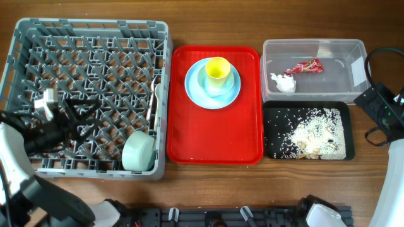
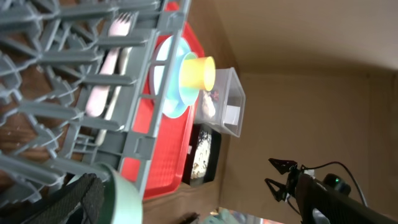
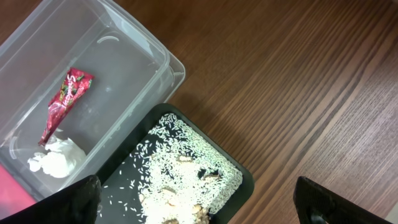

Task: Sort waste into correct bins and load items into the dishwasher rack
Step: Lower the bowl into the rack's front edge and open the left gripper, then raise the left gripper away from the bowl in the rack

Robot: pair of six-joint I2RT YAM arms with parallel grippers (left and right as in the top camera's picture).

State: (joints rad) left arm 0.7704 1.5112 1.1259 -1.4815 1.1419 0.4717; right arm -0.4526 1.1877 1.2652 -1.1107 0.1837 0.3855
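The grey dishwasher rack (image 1: 38, 38) holds a pale green bowl (image 1: 139, 151) on its side at the front right, and a white fork and spoon (image 1: 155, 94) by its right wall. My left gripper (image 1: 85, 120) is open above the rack, left of the bowl; the left wrist view shows one finger (image 2: 78, 196) next to the bowl (image 2: 121, 199). A light blue plate (image 1: 196, 91), light blue bowl (image 1: 230, 82) and yellow cup (image 1: 216, 70) are stacked. The clear tub (image 1: 315, 47) holds the red wrapper (image 1: 305, 67) and napkin (image 1: 284, 82). The black tray (image 1: 274, 142) holds rice (image 1: 315, 135). My right gripper (image 3: 196, 202) is open and empty above the tray's corner.
The plate stack stands on a red serving tray (image 1: 214, 135) between the rack and the bins. The right arm (image 1: 379, 107) sits at the table's right edge beside the tub. Bare wood lies in front of the tray and bins.
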